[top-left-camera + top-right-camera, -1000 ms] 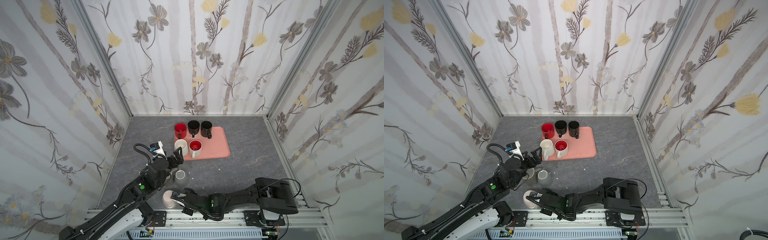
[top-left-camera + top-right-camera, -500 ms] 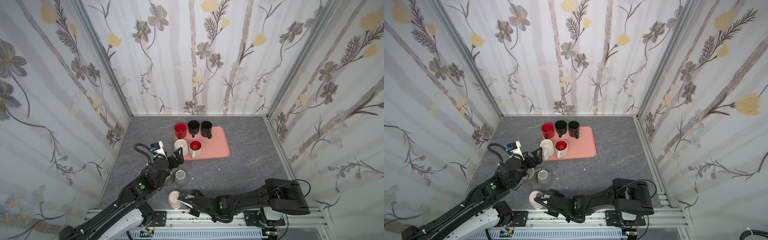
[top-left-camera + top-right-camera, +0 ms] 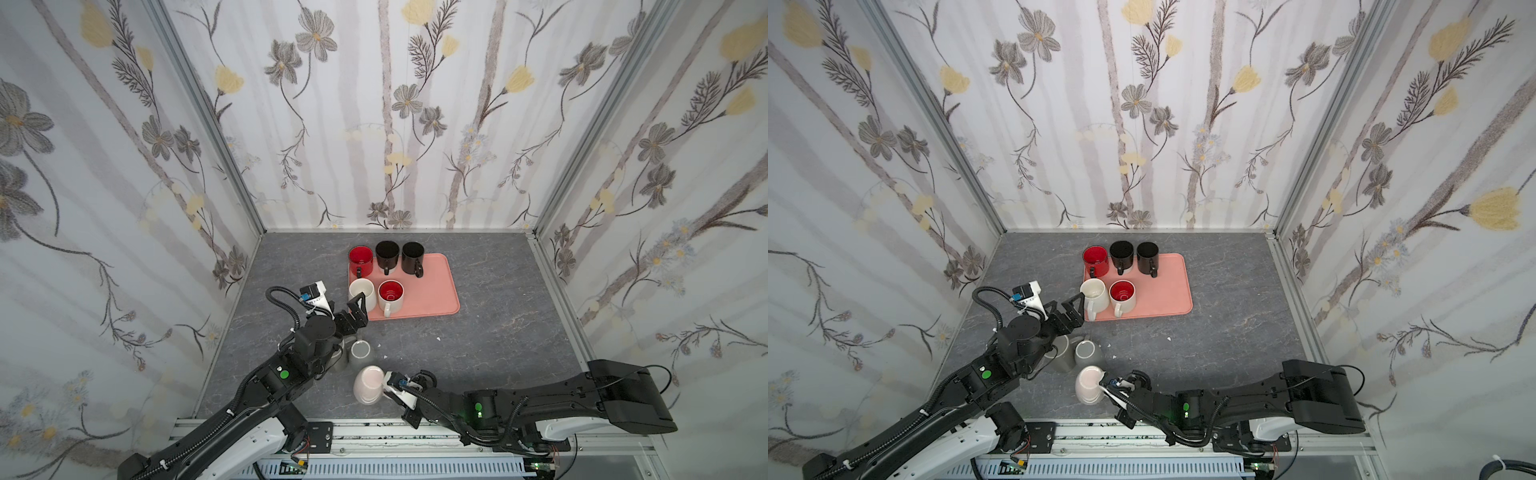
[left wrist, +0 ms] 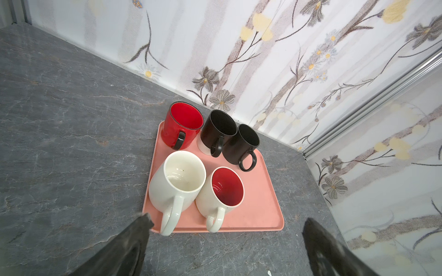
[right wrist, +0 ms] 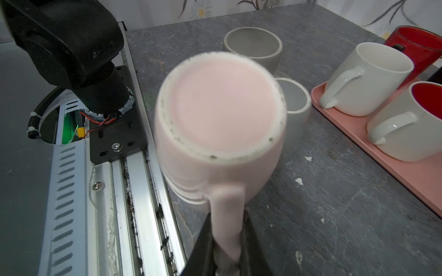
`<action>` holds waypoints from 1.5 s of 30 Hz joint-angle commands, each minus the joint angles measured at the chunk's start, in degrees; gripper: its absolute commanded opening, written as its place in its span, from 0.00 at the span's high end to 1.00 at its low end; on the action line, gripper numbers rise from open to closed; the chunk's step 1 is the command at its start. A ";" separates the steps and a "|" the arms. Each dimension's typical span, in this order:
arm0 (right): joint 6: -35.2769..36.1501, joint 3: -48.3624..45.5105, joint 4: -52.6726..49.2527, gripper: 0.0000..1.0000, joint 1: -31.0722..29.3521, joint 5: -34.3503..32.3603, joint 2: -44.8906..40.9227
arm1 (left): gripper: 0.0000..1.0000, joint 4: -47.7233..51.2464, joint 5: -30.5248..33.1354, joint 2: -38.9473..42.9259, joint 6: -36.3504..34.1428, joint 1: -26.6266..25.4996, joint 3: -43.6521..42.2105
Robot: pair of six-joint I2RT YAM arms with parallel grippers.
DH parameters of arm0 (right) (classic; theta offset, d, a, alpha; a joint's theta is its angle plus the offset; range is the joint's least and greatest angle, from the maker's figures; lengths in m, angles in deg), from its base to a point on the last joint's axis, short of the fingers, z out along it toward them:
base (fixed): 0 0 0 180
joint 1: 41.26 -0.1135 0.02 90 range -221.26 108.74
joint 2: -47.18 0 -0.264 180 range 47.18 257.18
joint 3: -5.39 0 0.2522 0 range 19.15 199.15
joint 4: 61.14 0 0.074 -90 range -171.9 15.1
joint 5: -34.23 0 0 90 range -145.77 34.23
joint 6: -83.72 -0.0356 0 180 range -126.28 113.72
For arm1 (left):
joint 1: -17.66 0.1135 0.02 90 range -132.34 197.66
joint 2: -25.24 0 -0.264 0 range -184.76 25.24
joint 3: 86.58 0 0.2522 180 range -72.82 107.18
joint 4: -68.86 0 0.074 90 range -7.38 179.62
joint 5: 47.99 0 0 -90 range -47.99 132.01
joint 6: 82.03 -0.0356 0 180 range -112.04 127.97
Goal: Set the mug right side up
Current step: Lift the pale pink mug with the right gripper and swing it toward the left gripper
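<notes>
Since a second ago our right arm has swung outward, shifting the pink mug (image 3: 369,384) slightly rightward. Our left end effector (image 3: 1064,304) hangs wide open beside the tray (image 3: 440,291). Right of it, at the surface's (image 3: 478,353) near edge, the mug tilts base-up, its handle pinched in our right end effector (image 5: 228,241).

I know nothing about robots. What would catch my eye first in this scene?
Probably the pale pink mug near the front edge, base up, its handle pinched in the right arm's end effector. Next, the pink tray toward the back holding five upright mugs, red, black and white, with the left end effector open near its corner. Flowered wallpaper surrounds everything.
</notes>
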 commanded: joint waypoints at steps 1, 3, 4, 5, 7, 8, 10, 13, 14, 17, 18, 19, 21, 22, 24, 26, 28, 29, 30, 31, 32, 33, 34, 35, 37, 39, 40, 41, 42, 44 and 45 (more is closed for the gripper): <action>-3.06 -2.00 1.33 1.00 1.11 -5.24 -4.56 | 0.00 -4.17 0.28 0.77 -0.68 0.14 -0.23; -4.22 -3.69 1.25 1.00 3.02 -4.88 -8.26 | 0.00 -5.22 -0.10 1.33 -0.91 0.26 -0.56; -4.65 -4.26 1.14 1.00 4.06 -4.82 -9.95 | 0.00 -5.71 -0.28 1.59 -1.03 0.22 -0.77; -4.89 -4.80 0.98 1.00 5.33 -4.76 -11.77 | 0.00 -6.28 -0.54 1.87 -1.15 0.22 -0.91; -5.14 -5.64 1.10 1.00 8.31 -3.73 -14.97 | 0.00 -7.42 -1.17 2.28 -1.34 0.26 -1.44; -5.29 -5.99 1.31 1.00 10.20 -2.66 -16.52 | 0.00 -7.92 -1.46 2.39 -1.35 0.30 -1.70; -5.69 -6.58 1.93 1.00 13.49 -1.30 -18.96 | 0.00 -8.54 -2.04 2.50 -1.35 0.30 -1.99; -6.33 -7.59 3.58 1.00 17.64 0.48 -21.46 | 0.00 -9.41 -3.22 2.57 -1.35 0.33 -2.62; -6.62 -7.96 4.43 1.00 18.98 0.98 -22.16 | 0.00 -9.97 -3.90 2.72 -1.44 0.36 -2.99; -7.65 -8.61 7.04 1.00 22.48 2.68 -23.56 | 0.00 -12.05 -5.20 3.28 -0.94 0.38 -4.51; -7.79 -8.68 8.23 1.00 23.69 3.56 -23.78 | 0.00 -12.67 -5.64 3.42 -0.83 0.32 -4.80; -7.95 -8.59 9.01 1.00 24.77 4.38 -23.86 | 0.00 -13.26 -6.20 3.47 -0.66 0.39 -5.21; -7.98 -8.24 10.42 1.00 26.17 5.00 -23.88 | 0.00 -14.49 -7.62 3.43 -0.64 0.39 -5.62; -7.97 -7.96 11.36 1.00 27.09 5.83 -23.88 | 0.00 -15.25 -8.74 3.38 -0.65 0.34 -5.94; -8.15 -7.43 13.56 1.00 28.75 7.28 -23.89 | 0.00 -17.01 -10.87 3.29 -0.41 0.39 -6.53; -8.62 -6.72 16.35 1.00 30.67 9.58 -23.66 | 0.00 -20.01 -13.92 3.54 -0.32 0.50 -7.69; -9.24 -5.56 19.10 1.00 32.84 12.14 -22.87 | 0.00 -23.96 -17.18 3.94 -0.27 0.48 -9.10; -9.52 -4.90 20.25 1.00 33.59 13.33 -22.43 | 0.00 -25.92 -18.67 4.21 -0.29 0.48 -9.93; -9.83 -4.19 21.80 1.00 34.22 14.66 -21.73 | 0.00 -28.04 -20.19 4.50 -0.30 0.46 -10.75; -10.21 -3.45 23.28 1.00 34.96 16.08 -21.07 | 0.00 -29.77 -21.45 4.76 -0.17 0.48 -11.35; -10.47 -2.73 24.49 1.00 35.42 17.13 -20.54 | 0.00 -31.03 -22.48 5.02 -0.29 0.49 -11.80; -10.74 -1.90 25.93 1.00 35.80 18.17 -19.98 | 0.00 -32.24 -23.49 5.20 -0.30 0.51 -12.17; -11.07 -1.06 27.42 1.00 36.24 19.52 -19.32 | 0.01 -33.23 -24.52 5.39 -0.34 0.48 -12.58; -11.42 -0.35 28.63 1.00 36.60 20.58 -18.81 | 0.02 -34.39 -25.35 5.56 -0.31 0.48 -12.92; -12.38 1.19 31.39 1.00 37.19 23.09 -17.37 | 0.05 -37.16 -27.68 5.61 -0.10 0.49 -13.57; -13.55 2.42 33.96 1.00 37.33 25.36 -15.91 | 0.07 -40.37 -29.86 5.21 0.46 0.51 -14.25; -14.28 2.91 35.46 1.00 37.31 26.52 -15.18 | 0.08 -42.33 -31.06 4.87 0.83 0.49 -14.58; -15.03 3.30 36.68 1.00 37.40 27.37 -14.51 | 0.09 -44.17 -32.10 4.44 1.16 0.47 -14.94; -15.83 3.79 37.92 1.00 37.40 28.27 -13.71 | 0.11 -45.98 -33.15 3.84 1.49 0.49 -15.13; -17.67 4.71 40.43 1.00 37.38 30.07 -12.32 | 0.15 -50.00 -35.07 2.52 2.15 0.49 -15.61; -18.70 5.18 41.60 1.00 37.33 31.10 -11.51 | 0.17 -52.17 -35.91 1.81 2.61 0.50 -15.84</action>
